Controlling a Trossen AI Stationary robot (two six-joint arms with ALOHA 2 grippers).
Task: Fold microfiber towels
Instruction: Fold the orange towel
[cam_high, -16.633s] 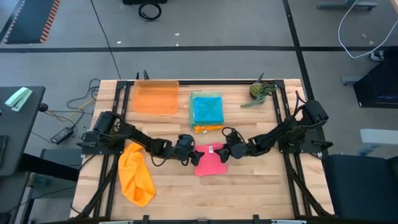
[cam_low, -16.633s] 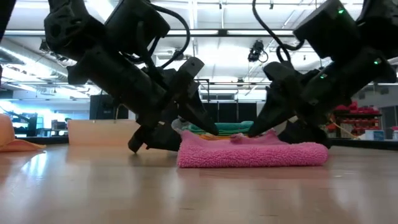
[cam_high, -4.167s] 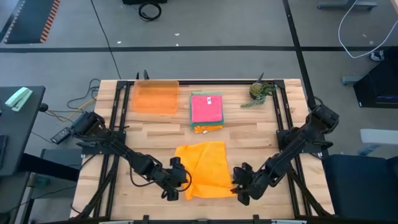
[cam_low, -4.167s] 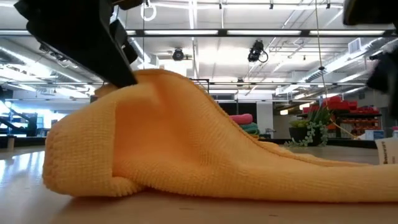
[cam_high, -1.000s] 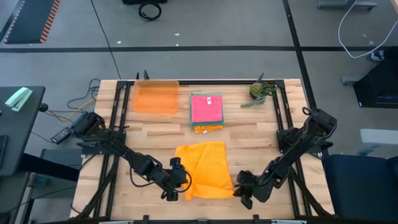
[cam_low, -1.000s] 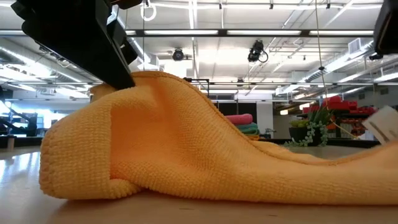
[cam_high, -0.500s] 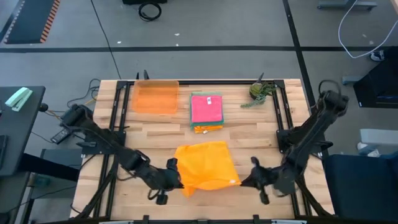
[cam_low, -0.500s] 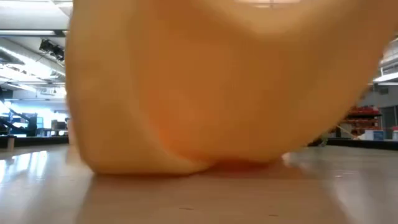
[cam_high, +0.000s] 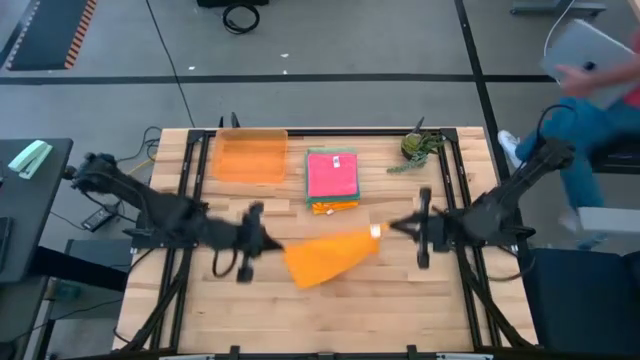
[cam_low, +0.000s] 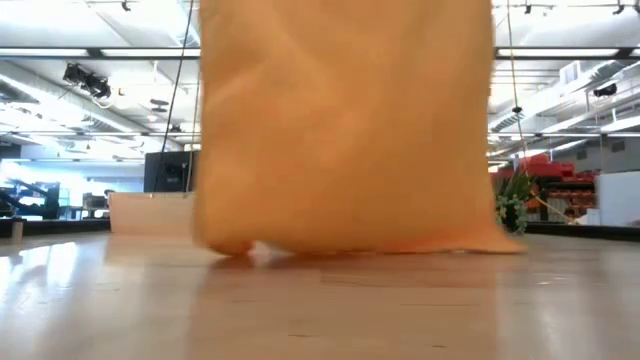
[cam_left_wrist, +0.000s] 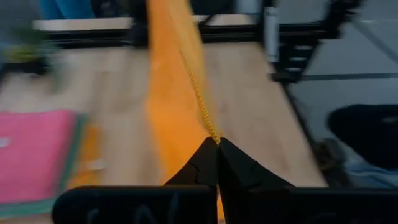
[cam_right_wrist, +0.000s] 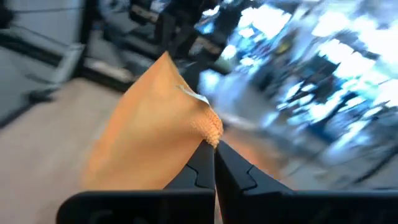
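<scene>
High view shows you the orange towel (cam_high: 328, 257) lifted over the middle of the worktop (cam_high: 400, 310), stretched between both arms. Your left claw (cam_high: 262, 240) is clamped shut on its left corner, your right claw (cam_high: 392, 227) pinched shut on its right corner beside the white tag (cam_high: 375, 231). In the low view the cloth hangs like a curtain, its lower edge at the wood. Farther back lies the folded stack with a pink towel (cam_high: 332, 175) on top, the orange tray (cam_high: 248, 157) to its left and a small plant (cam_high: 416, 148) at the far right. A person (cam_high: 600, 80) stands beyond the right edge.
</scene>
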